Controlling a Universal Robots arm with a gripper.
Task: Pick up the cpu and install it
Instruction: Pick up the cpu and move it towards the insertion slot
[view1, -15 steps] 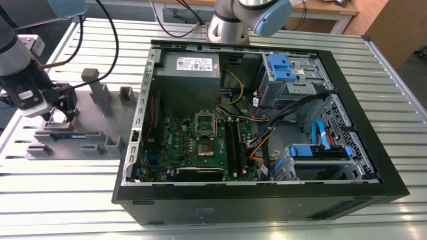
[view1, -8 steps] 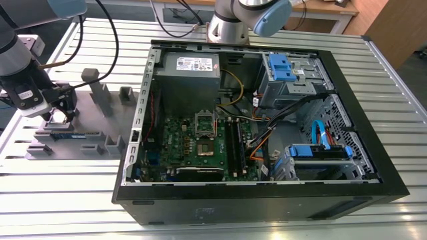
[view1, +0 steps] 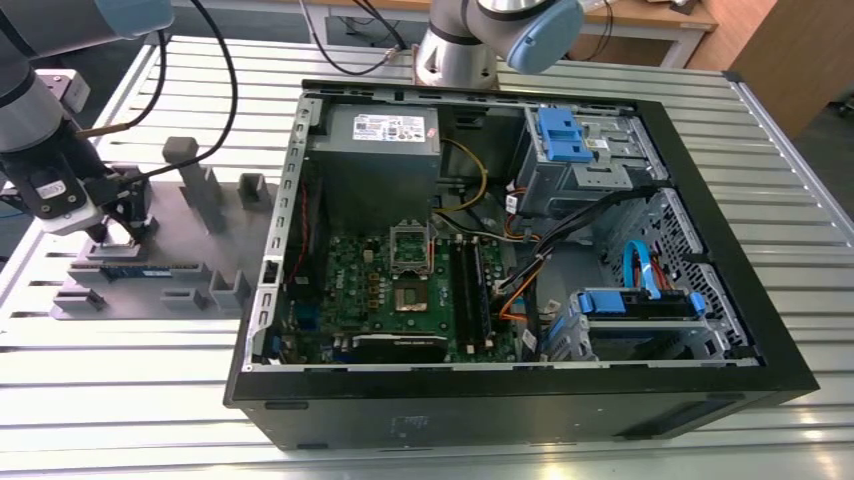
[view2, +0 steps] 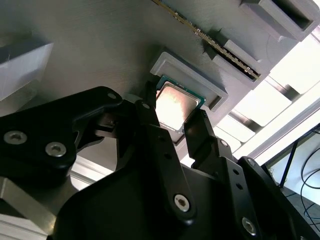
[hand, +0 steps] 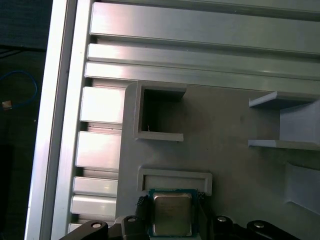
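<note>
Beside the open computer case (view1: 467, 410), on the exterior view's left, I have the gripper (view1: 118, 235) low over the grey fixture (view1: 187, 250). Its jaws are closed on two opposite edges of the cpu (hand: 172, 214), which sits in its fixture pocket.

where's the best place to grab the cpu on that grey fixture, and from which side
Take the cpu by two opposite edges, coming straight down from above. It lies flat, metal top up, on the grey fixture, so only its thin edges offer purchase. A raised lip borders one side, so probably choose the pair of edges that avoids it. The end effector hangs over it.
</note>
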